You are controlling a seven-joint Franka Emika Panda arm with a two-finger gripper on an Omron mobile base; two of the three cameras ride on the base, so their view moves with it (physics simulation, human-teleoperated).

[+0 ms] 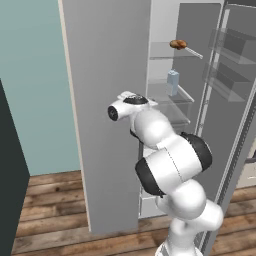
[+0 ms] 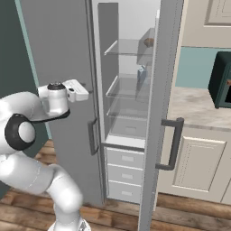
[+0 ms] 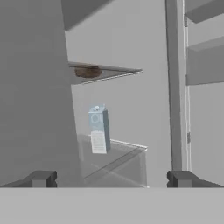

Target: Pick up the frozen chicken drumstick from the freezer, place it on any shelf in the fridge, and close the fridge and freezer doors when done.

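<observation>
The frozen chicken drumstick [image 1: 178, 44] [image 2: 149, 42] [image 3: 87, 71] is a small brown lump lying on the upper glass shelf of the open fridge [image 1: 167, 95] [image 2: 128, 90]. My gripper [image 3: 111, 179] is open and holds nothing. It sits outside the compartment, level with the middle shelf and facing in. The fridge door [image 1: 232, 100] [image 2: 158, 117] stands wide open on the right. The freezer door [image 1: 105, 125] [image 2: 63, 54], a plain grey slab, covers the freezer. I cannot tell whether it is fully shut.
A pale blue carton [image 1: 172, 82] [image 2: 142, 74] [image 3: 99, 129] stands on the middle shelf, below the drumstick. Pale drawers [image 2: 126, 173] fill the fridge's bottom. A counter [image 2: 198, 108] with a dark appliance [image 2: 221, 81] lies right of the open door.
</observation>
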